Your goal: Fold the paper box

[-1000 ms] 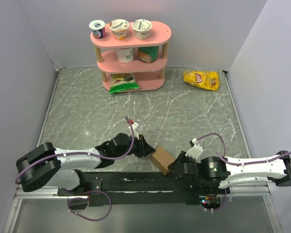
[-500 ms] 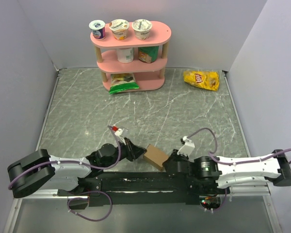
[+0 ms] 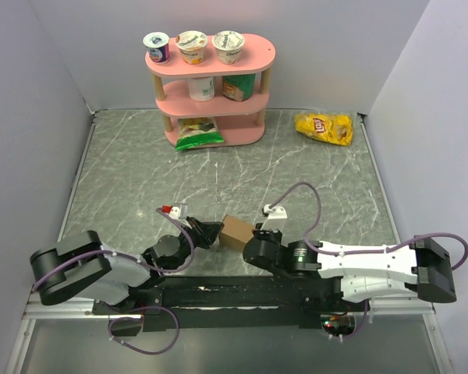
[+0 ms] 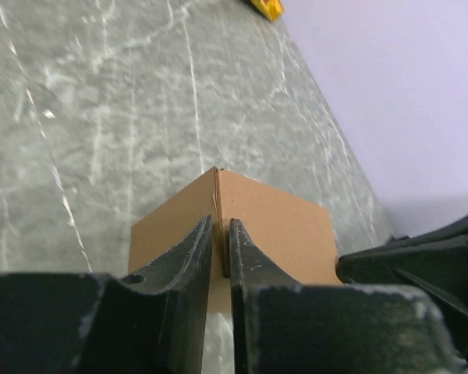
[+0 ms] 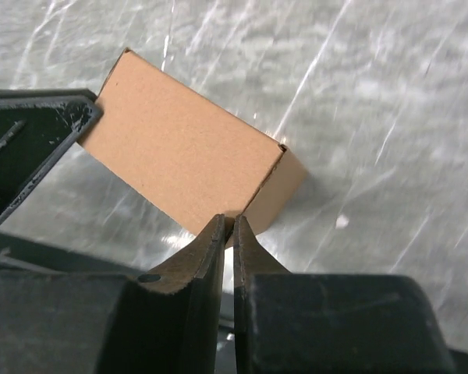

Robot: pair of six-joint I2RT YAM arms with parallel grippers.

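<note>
Paper box [image 3: 235, 231] sits lower centre of the top view, already a closed brown block, wedged between the two pincers and just above the black rail [image 3: 218, 292] at the arm bases. It looks tilted in the right wrist view, with a shadow under it. I can't tell if it's resting on the worktop [image 3: 140, 171] or slightly raised.

Left pincer [image 4: 221, 234]: fingers nearly together, with only a thin slit. A box edge runs into that slit, so I read it as clamped on a thin cardboard wall.

Right pincer [image 5: 227, 226]: fingers all but together, tips touching the box's lower edge. I can't tell if any cardboard is nipped there.

Risks as I judge them:
- The left hold is on an edge only. Any sideways pull and the wall slips out, or it creases or tears.
- If the right tips are only pushing, the box can pivot around the left pinch and spin away.
- If the arms move out of step, the seam could open and a flap pop back, undoing the fold.
- The two pincers are very near each other across a small box. A small overshoot means fingers hit fingers or crush a corner.
- The box is close to the rail, so a drop could land it on or behind the rail, which would be awkward to reach.
</note>
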